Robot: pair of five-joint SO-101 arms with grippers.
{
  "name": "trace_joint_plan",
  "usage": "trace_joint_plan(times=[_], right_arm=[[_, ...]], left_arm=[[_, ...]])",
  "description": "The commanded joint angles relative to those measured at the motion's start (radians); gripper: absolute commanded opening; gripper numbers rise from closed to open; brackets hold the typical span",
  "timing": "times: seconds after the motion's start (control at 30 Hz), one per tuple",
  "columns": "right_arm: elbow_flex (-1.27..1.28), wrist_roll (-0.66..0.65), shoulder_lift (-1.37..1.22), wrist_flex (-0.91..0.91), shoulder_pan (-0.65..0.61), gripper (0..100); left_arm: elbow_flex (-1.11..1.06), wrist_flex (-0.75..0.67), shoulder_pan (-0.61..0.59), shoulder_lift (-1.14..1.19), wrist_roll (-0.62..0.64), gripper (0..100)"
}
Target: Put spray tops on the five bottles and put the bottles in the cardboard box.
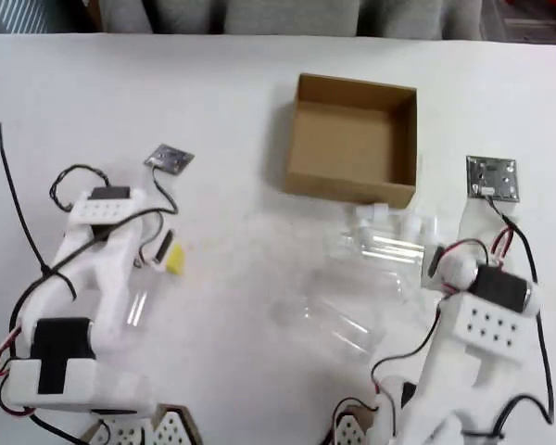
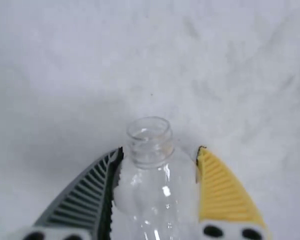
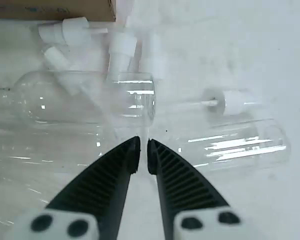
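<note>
A white table (image 1: 259, 83) seen from above, with two white robot arms at its near edge. The left gripper (image 2: 160, 151), one finger ribbed grey and the other ribbed yellow, is closed around the shoulder of a clear plastic bottle (image 2: 150, 200). The bottle's threaded neck pokes out past the fingertips with no cap on it. Held this way, the mouth is exposed, which looks like a way to present it for a spray top. In the high view this bottle (image 1: 134, 311) lies low over the table on the left side, under the left arm and well apart from everything else.

The right gripper (image 3: 143, 147) has black ribbed fingers drawn almost together, leaving a thin slit between them, and it holds nothing. It hangs over a loose heap of clear uncapped bottles (image 3: 80, 95) lying on their sides, with white plastic spray tops (image 3: 70, 30) scattered among them, so it appears placed to pick a top.

The open brown cardboard box (image 1: 352, 190) stands just beyond that heap, near the table's middle, with no bottle in it yet.

The tabletop is plain, smooth and matte. Two small wired camera boards are held above it, one on each arm's wrist. Grey furniture shows along the far edge.
</note>
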State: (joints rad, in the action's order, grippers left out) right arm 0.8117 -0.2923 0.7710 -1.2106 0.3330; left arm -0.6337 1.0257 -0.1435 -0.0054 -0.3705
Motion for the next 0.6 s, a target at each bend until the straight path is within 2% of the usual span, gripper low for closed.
trace_joint_plan(times=[0.0, 0.23, 0.47, 0.57], right_arm=[[-0.052, -0.003, -0.067, 0.059, 0.044, 1.6], [-0.061, -0.011, -0.232, 0.251, 0.137, 1.8], [-0.187, -0.003, -0.535, 0.280, 0.130, 1.6], [-0.216, -0.003, -0.615, 0.266, 0.079, 1.6]], left_arm=[[0.003, -0.028, -0.012, -0.054, -0.012, 10], [0.003, -0.040, -0.007, -0.053, -0.014, 10], [0.003, -0.041, -0.007, -0.053, -0.014, 10], [0.003, -0.041, -0.007, -0.053, -0.014, 10]])
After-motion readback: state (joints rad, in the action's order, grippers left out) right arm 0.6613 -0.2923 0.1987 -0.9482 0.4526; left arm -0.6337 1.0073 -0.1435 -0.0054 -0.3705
